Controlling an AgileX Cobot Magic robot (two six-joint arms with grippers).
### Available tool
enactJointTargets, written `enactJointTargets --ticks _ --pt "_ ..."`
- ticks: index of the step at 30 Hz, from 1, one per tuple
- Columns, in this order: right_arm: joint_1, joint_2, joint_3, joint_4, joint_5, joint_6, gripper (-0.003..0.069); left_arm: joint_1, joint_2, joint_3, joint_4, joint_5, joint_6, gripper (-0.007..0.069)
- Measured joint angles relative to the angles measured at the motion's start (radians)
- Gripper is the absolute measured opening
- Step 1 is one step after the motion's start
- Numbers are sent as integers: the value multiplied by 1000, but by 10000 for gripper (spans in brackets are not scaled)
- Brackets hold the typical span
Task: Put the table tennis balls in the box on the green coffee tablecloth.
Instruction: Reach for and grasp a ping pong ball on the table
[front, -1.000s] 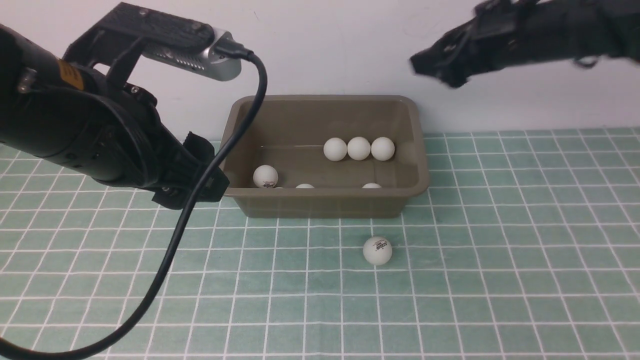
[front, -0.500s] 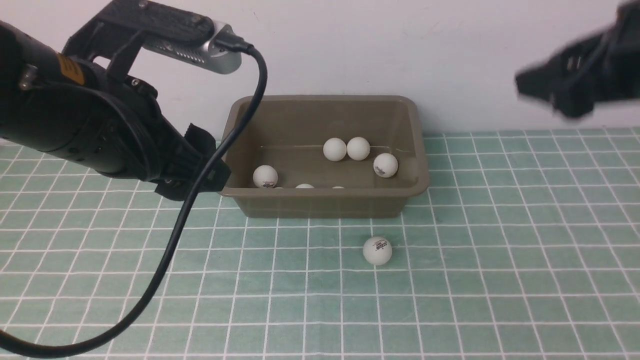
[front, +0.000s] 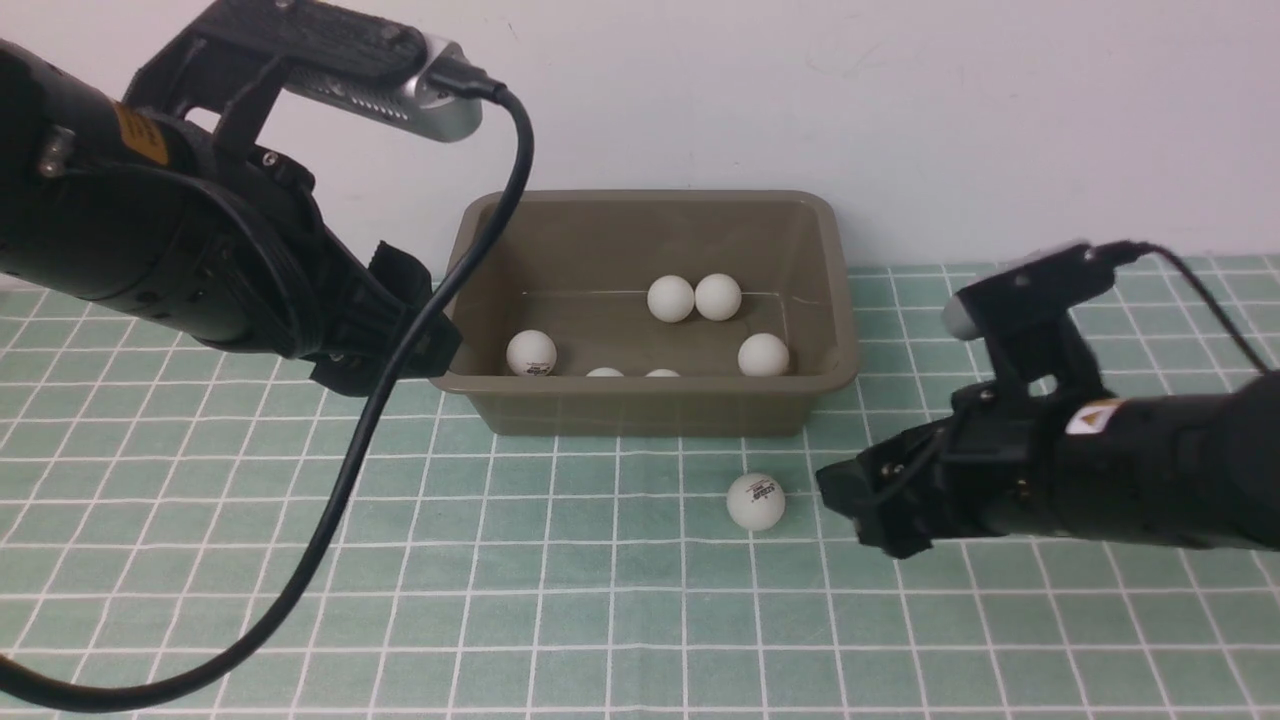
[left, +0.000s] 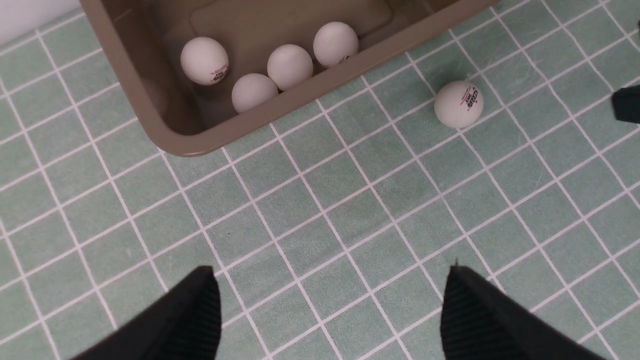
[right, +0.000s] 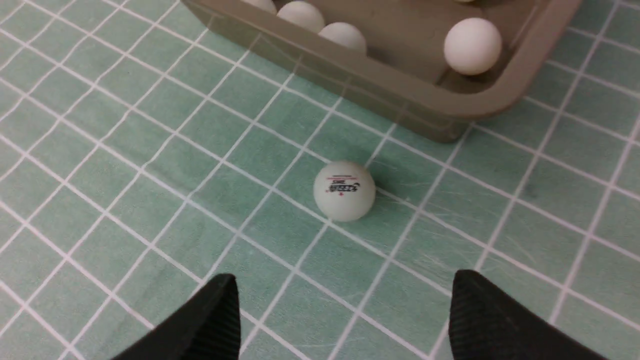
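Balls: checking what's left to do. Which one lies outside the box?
The ball on the cloth in front of the box; the others all lie inside.

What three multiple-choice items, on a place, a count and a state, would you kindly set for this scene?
1. Where is the loose ball? A in front of the box, on the tablecloth; B behind the box; C on its rim.
2. How many balls show inside the box in the front view? A two; B six; C ten.
3. The right end effector is: A shut on a ball; B open and empty; C inside the box.
1A, it lies before the near wall; 2B, six are visible; 3B, jaws apart, nothing between.
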Motion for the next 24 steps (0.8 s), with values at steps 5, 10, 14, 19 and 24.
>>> enactJointTargets --ticks 5,10,14,19,24 --pt "6 138 -64 43 -47 -15 507 0 0 0 0 0 0 532" --pt "8 259 -154 95 -45 -29 507 0 0 0 0 0 0 532" --pt "8 339 -217 143 -9 -51 507 0 0 0 0 0 0 532" --pt "43 417 -241 189 -25 -92 507 0 0 0 0 0 4 532" --pt "90 473 -243 216 -94 -119 507 0 0 0 0 0 26 532"
